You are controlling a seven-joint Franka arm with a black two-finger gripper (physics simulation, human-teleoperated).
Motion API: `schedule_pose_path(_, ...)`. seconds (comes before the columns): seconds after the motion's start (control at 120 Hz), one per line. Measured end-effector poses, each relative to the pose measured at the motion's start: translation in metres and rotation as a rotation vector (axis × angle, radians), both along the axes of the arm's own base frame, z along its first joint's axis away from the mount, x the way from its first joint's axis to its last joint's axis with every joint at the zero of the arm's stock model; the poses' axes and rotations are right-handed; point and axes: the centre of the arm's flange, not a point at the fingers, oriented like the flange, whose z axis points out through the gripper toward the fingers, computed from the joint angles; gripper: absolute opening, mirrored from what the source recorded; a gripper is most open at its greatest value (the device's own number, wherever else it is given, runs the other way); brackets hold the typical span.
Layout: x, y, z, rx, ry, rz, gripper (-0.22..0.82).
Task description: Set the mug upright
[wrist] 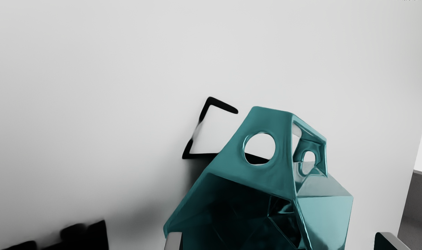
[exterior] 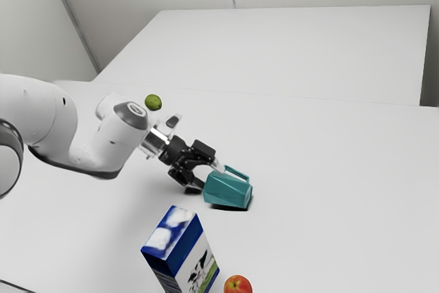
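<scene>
Two fingers (exterior: 218,167) spread wide, teal mug (exterior: 228,191) near their tips, on its side, mouth toward them

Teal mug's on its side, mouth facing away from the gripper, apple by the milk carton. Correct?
No: in the wrist view the teal mug has its mouth toward the gripper, not away. The rest holds: mug on its side, apple by the milk carton.

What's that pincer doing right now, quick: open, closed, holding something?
Pincer: open, not gripping anything; the teal mug is between its fingers, with a gap left on one side.
</scene>
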Motion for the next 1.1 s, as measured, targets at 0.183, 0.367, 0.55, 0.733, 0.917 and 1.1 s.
schedule_pose_path(0.183,-0.002,-0.007,-0.001,-0.026,-0.020,-0.002,0.57)
schedule_pose_path(0.367,-0.002,-0.019,-0.001,-0.049,-0.037,-0.013,0.39)
schedule_pose_path(0.55,-0.003,-0.023,-0.001,-0.060,-0.050,-0.020,0.16)
schedule_pose_path(0.733,-0.004,-0.027,-0.002,-0.064,-0.057,-0.025,-0.02)
schedule_pose_path(0.917,-0.003,-0.033,0.005,-0.073,-0.076,-0.030,-0.10)
schedule_pose_path(1.1,-0.001,-0.043,0.016,-0.089,-0.100,-0.039,-0.14)
